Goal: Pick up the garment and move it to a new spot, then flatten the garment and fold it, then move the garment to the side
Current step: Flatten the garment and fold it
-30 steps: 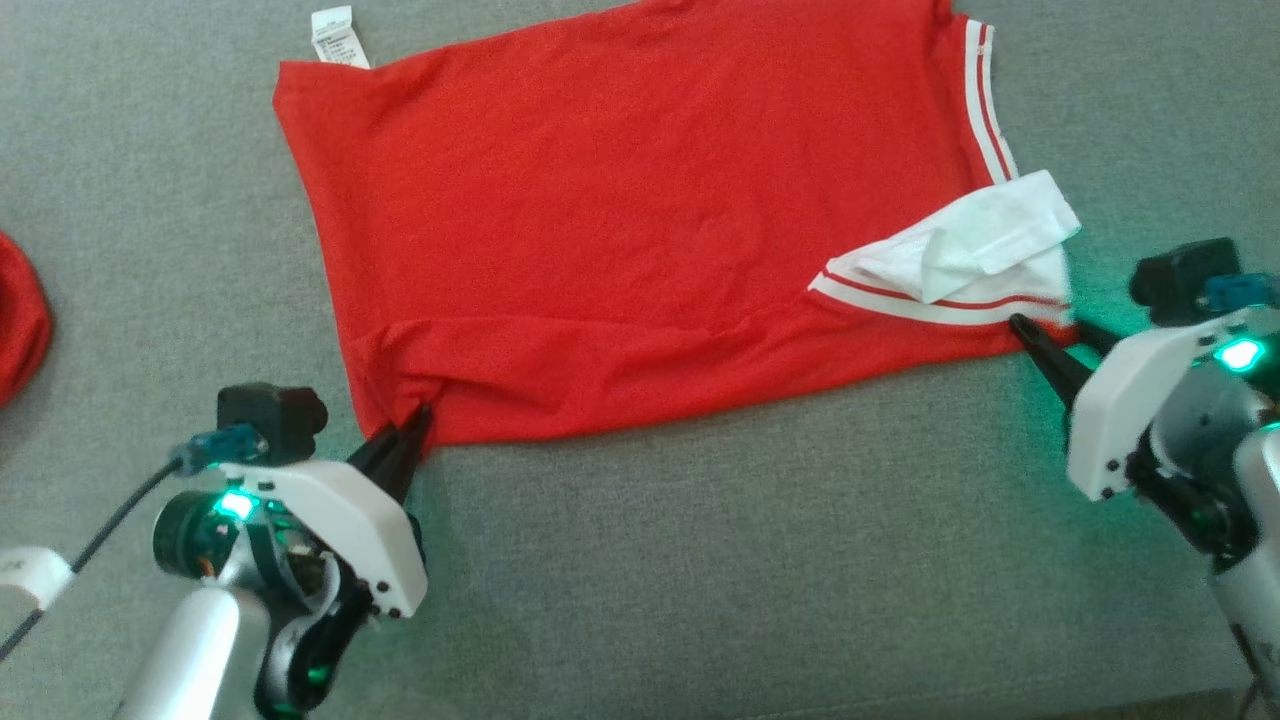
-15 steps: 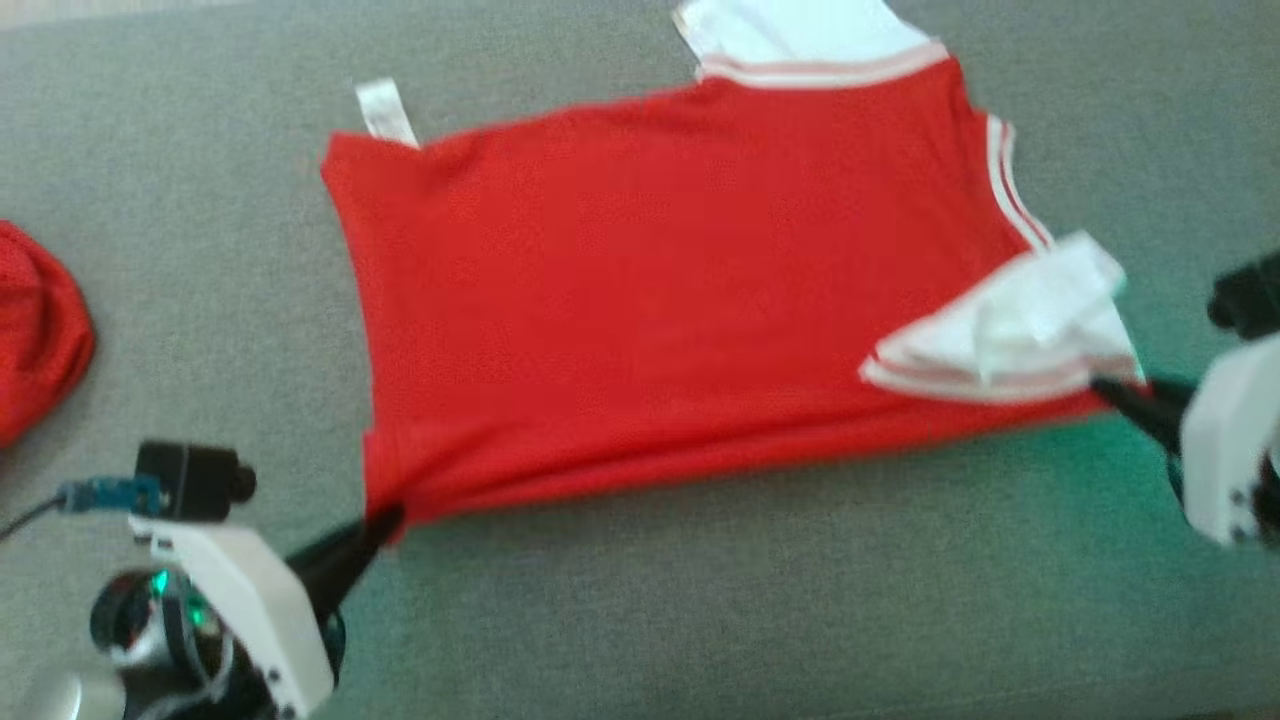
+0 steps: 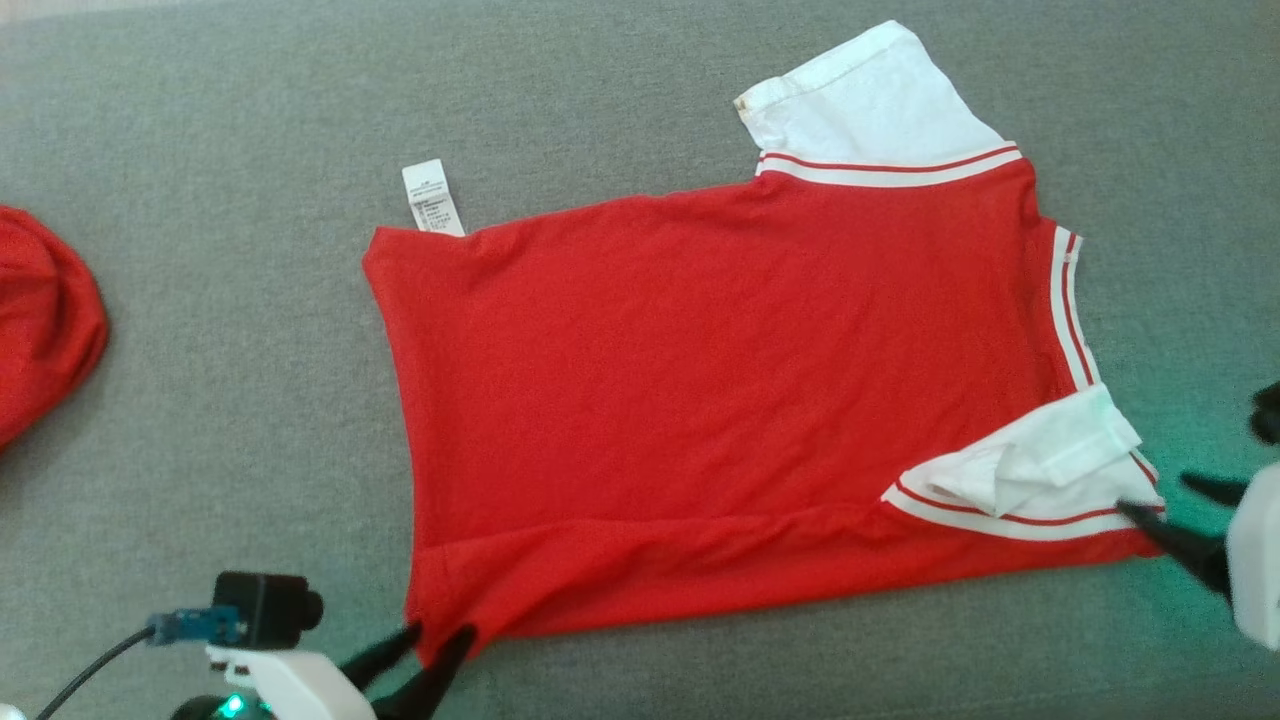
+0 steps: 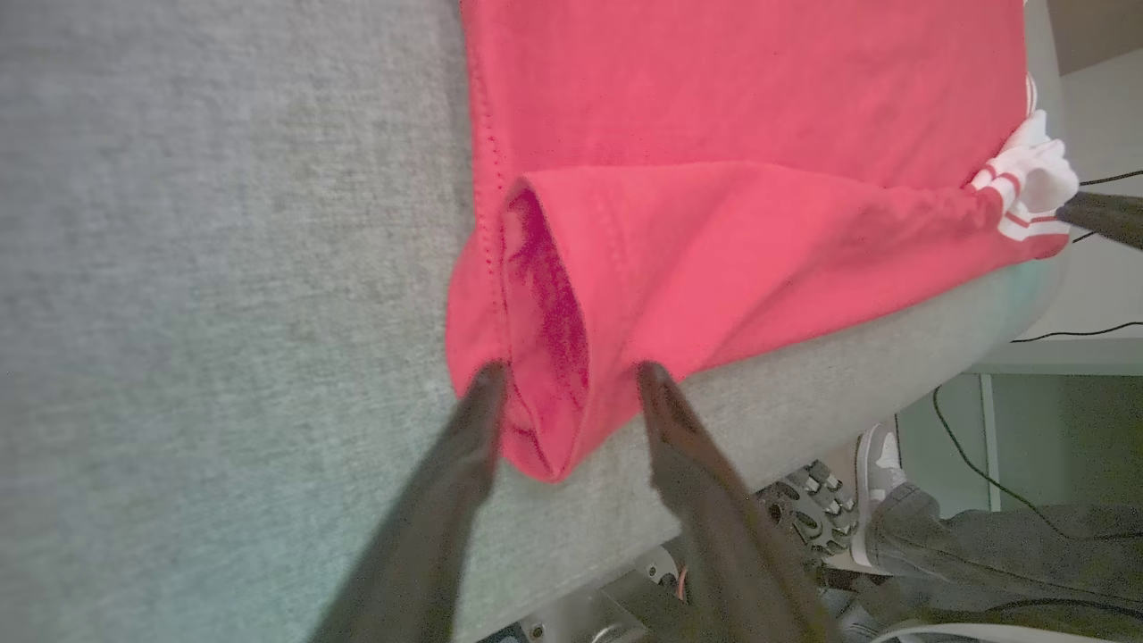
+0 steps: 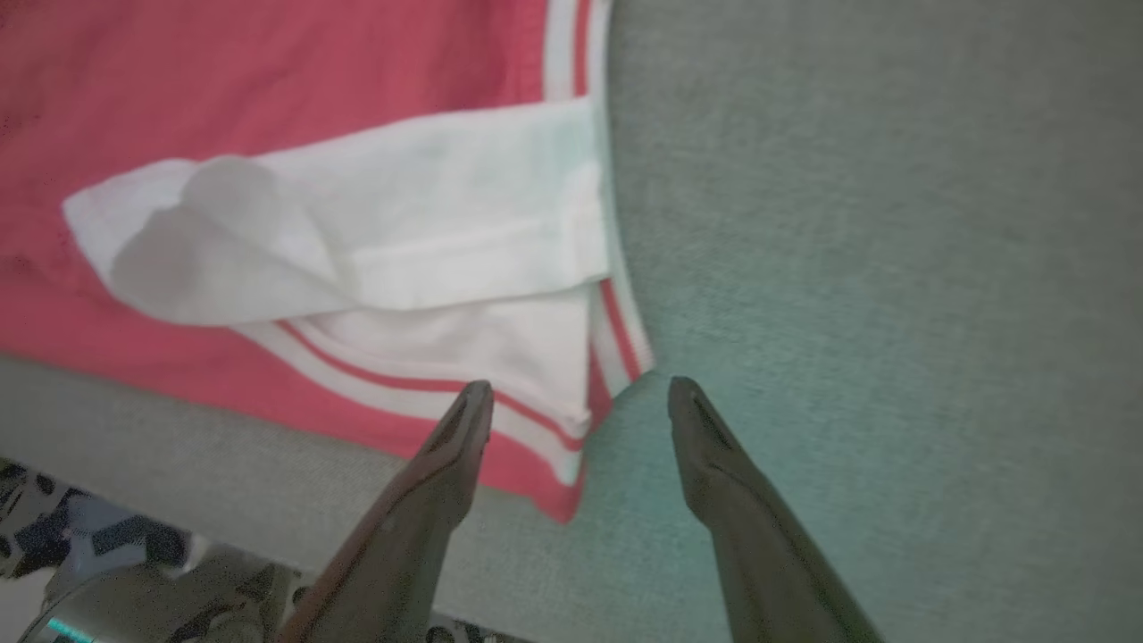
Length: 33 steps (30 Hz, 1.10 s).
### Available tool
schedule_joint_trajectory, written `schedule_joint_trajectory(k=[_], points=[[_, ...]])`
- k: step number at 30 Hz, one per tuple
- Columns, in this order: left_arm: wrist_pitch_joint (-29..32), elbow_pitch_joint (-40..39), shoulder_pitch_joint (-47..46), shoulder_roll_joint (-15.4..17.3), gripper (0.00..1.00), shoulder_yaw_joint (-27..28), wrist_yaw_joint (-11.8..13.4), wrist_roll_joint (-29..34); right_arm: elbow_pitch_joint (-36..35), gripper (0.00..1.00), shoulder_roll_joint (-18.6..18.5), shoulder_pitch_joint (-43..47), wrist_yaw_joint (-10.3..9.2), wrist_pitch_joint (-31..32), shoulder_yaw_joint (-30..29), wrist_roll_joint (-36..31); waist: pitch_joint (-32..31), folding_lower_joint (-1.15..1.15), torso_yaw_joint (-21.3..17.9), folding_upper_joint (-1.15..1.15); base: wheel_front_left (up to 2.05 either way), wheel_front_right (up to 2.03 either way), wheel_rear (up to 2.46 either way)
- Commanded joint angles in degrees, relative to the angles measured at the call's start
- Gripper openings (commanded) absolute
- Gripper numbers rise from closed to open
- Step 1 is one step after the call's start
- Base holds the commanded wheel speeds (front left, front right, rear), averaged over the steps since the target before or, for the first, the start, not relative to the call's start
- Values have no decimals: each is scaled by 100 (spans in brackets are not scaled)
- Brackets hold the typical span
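The garment (image 3: 720, 370), a red jersey with white striped-trim sleeves, lies spread on the grey cushion (image 3: 200, 200), collar end to the right. My left gripper (image 3: 440, 632) is open at the near left hem corner. In the left wrist view the fingers (image 4: 482, 420) straddle that folded corner (image 4: 554, 357) without pinching it. My right gripper (image 3: 1155, 494) is open at the near right corner, beside the folded white sleeve (image 3: 1040, 465). In the right wrist view the gripper (image 5: 578, 388) is open just behind the striped corner (image 5: 571, 429).
A plain red cloth lump (image 3: 40, 320) sits at the far left edge. A white care label (image 3: 432, 197) sticks out of the far hem. The cushion's front edge runs on the near side of both grippers; below it are a person's shoe (image 4: 880, 455) and cables.
Both grippers were shut on the garment's near corners and have opened, leaving it lying on the cushion. The head camera has shifted, bringing the far sleeve into view.
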Motion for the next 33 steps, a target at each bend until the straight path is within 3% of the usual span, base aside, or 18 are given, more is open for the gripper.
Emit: schedule_joint_trajectory(k=[1, 9, 12, 18, 19, 24, 33], points=[[-158, -108, -233, 40, 100, 264, 59, 167, -58, 100, -70, 30, -5, -177, -265, -207, -13, 0, 0, 0, 0, 0, 0], [-608, -123, -562, 108, 100, 688, 328, 536, -201, 100, 372, -551, -5, -607, -892, -813, 155, 0, 21, 0, 0, 0, 0], [-864, -64, -1196, 95, 100, 796, 475, 869, -233, 100, 598, -1238, -5, -683, -983, -1121, 452, 0, 98, 0, 0, 0, 0], [-1215, 692, -2993, -367, 100, 422, 651, 1389, 162, 100, 972, -2984, -5, -387, -564, -1593, 1197, 0, 445, 0, 0, 0, 0], [-1303, 1094, -3492, -513, 100, 219, 642, 1576, 462, 100, 1084, -3520, -5, -285, -395, -1740, 1374, 0, 581, 0, 0, 0, 0], [-1427, 2032, -4316, -784, 100, -187, 504, 1821, 1342, 100, 1349, -4539, -5, -274, -44, -2058, 1614, 0, 865, 0, 0, 0, 0], [-1475, 2854, -4870, -968, 100, -561, 232, 1907, 2734, 100, 1714, -5348, -5, -505, 282, -2321, 1700, 0, 1051, 0, 0, 0, 0]])
